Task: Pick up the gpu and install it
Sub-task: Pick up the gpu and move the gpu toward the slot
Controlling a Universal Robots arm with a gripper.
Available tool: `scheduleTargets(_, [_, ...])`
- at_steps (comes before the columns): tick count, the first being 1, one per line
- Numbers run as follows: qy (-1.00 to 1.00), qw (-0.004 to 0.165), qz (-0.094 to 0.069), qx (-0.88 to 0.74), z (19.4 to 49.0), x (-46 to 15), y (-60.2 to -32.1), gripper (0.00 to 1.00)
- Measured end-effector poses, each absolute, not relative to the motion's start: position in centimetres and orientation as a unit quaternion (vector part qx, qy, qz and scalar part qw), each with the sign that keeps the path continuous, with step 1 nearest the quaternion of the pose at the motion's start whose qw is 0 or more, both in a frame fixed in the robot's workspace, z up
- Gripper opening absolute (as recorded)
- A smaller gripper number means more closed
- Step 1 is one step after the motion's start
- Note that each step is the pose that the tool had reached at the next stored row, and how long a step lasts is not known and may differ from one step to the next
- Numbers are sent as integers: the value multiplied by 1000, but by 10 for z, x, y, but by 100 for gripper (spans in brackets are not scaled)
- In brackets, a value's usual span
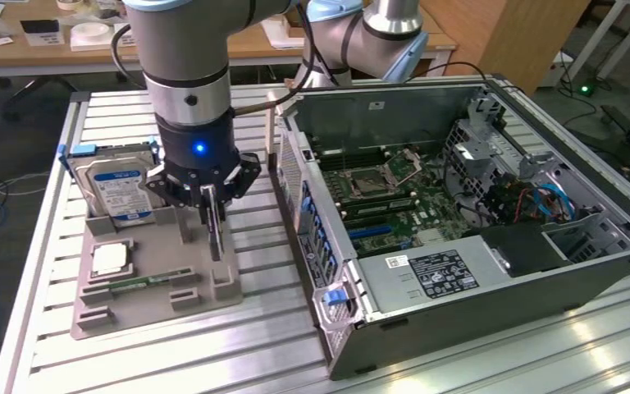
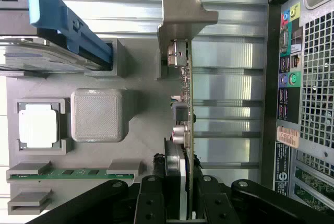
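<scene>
The gpu [image 1: 217, 246] is a thin black card held on edge over the right side of a grey holder tray [image 1: 173, 246]. In the wrist view the gpu [image 2: 189, 109] runs edge-on away from the camera, with its metal bracket [image 2: 182, 15] at the far end. My gripper [image 1: 212, 222] comes straight down over the card. Its black fingers [image 2: 151, 203] press on both faces of the card's near end, so the gripper [image 2: 180, 203] is shut on it. The card's lower edge is lifted clear of the tray.
The tray also holds a silver hard drive [image 1: 118, 189] with a blue rail, a square CPU [image 1: 109, 260] and a green memory stick [image 1: 140, 285]. An open computer case [image 1: 458, 222] lies on the slatted metal table [image 1: 249, 336], at the exterior view's right of the tray.
</scene>
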State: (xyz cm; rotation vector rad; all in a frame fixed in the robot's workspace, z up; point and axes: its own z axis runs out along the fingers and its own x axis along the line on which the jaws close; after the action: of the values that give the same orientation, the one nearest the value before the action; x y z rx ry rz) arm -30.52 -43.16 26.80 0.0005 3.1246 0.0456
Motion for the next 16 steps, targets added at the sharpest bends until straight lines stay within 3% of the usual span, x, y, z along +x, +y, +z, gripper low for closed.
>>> scheduleTargets(16, [1000,9,15,0,275,-305,-432,28])
